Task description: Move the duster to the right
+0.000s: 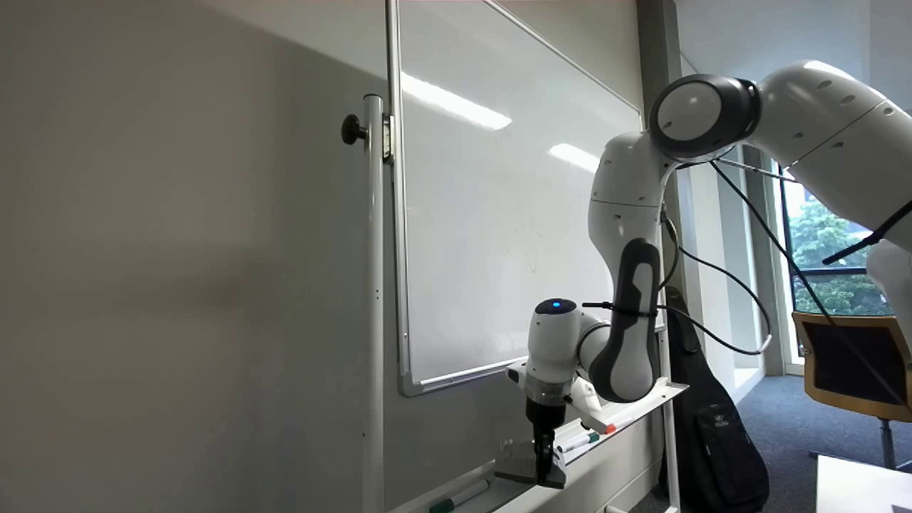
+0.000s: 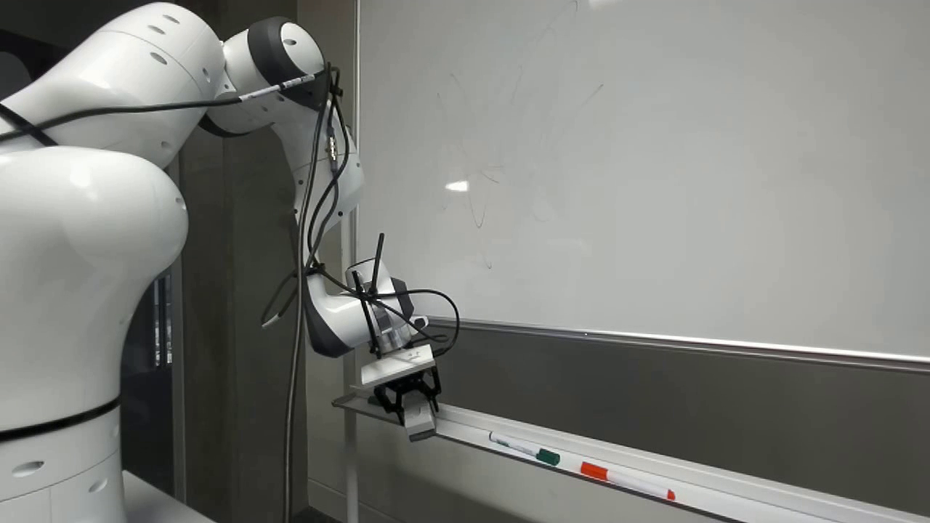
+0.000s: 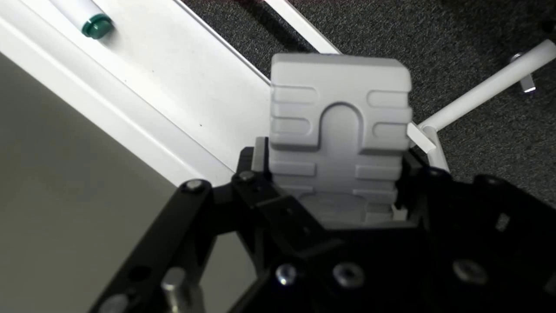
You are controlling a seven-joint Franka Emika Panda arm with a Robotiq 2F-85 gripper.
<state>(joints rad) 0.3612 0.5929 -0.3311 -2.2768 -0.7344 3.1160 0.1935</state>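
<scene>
Over the tray (image 1: 670,391) below the whiteboard (image 1: 491,256), an exterior view shows the gripper (image 1: 544,476) pointing down with the duster (image 1: 514,467) held in its grasp; the duster juts past the tray's front edge, and I cannot tell whether its underside touches the tray. Getting hold of it, then, looks done. In an exterior view, the duster, tilted, hangs over that front edge near the tray's left end, while a green-capped marker (image 2: 522,447) and an orange-red marker (image 2: 628,481) lie farther right. Taking right as that direction, I judge most of the carry is left to do, then the setting down and the release. The wrist view shows both fingers (image 3: 259,155) against the duster's sides, the tray behind part of it and carpet (image 3: 451,52) behind the rest; likely it must be drawn back over the tray to rest there safely.
</scene>
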